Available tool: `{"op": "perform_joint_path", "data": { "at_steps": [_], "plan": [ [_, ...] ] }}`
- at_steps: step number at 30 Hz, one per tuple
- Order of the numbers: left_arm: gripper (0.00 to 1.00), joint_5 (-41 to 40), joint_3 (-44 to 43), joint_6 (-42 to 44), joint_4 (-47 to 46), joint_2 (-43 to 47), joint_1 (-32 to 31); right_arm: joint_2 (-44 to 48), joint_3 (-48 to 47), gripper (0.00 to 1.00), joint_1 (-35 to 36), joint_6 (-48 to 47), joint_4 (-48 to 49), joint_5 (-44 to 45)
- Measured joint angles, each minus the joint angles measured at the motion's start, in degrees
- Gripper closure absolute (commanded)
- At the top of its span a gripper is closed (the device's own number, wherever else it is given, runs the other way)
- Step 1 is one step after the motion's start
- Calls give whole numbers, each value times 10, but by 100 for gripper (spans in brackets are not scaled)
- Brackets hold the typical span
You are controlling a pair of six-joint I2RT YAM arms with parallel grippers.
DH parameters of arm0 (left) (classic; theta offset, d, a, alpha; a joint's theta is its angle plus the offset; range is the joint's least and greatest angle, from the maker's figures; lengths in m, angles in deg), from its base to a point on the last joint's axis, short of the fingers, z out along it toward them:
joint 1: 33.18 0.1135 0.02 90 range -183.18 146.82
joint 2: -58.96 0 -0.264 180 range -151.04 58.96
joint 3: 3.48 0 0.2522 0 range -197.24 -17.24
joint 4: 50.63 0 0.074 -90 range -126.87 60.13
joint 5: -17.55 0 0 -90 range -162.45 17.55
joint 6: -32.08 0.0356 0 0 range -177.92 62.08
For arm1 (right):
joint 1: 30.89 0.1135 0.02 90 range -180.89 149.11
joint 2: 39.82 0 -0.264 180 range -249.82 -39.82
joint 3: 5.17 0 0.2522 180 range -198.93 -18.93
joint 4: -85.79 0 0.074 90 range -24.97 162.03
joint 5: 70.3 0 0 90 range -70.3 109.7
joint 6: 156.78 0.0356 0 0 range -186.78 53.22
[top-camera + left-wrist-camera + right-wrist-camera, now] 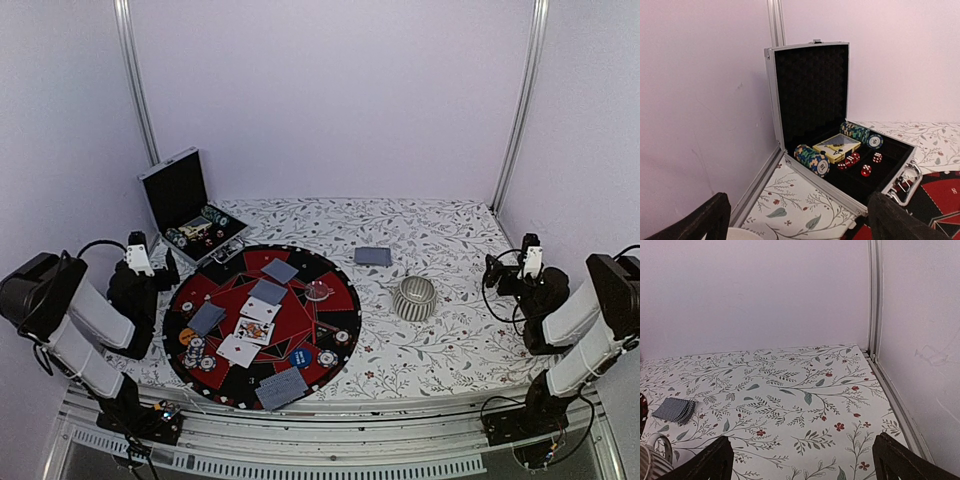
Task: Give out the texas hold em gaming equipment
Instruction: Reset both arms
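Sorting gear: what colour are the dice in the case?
Red dice with white dots, clearest in the left wrist view.

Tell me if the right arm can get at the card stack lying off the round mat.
Probably yes. The card stack lies in the open, ahead and left of the open right pincer, with nothing between them; the silver cup sits off to the side.

On the round mat (300, 318) I've got grey-blue face-down cards (280, 270) at 12, centre and 9 o'clock, plus a fanned stack (281, 388) flat at 6. Three face-up white cards (254, 331) lie left of centre. The blue disc (301, 357) is at 5, the orange disc (186, 337) at 9 and the clear disc (319, 291) at 2. Striped chips (327, 357) lie flat at 4 and 8. A spare deck (373, 256) sits off the mat at 1.
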State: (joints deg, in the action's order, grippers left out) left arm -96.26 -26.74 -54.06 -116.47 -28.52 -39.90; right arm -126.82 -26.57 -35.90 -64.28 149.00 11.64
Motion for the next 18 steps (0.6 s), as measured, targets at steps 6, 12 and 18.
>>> {"op": "perform_joint_path", "data": {
  "at_steps": [6, 12, 18],
  "plan": [
    [2, 33, 20, -4, -48, -22, 5, -10, -53, 1, 0, -11, -10, -38],
    [2, 39, -17, -6, -24, -21, 9, -10, -53, 1, 0, -14, -12, -47],
    [2, 40, -23, -8, -7, -21, 9, -10, -53, 1, 0, -15, -17, -48]
  ]
}}
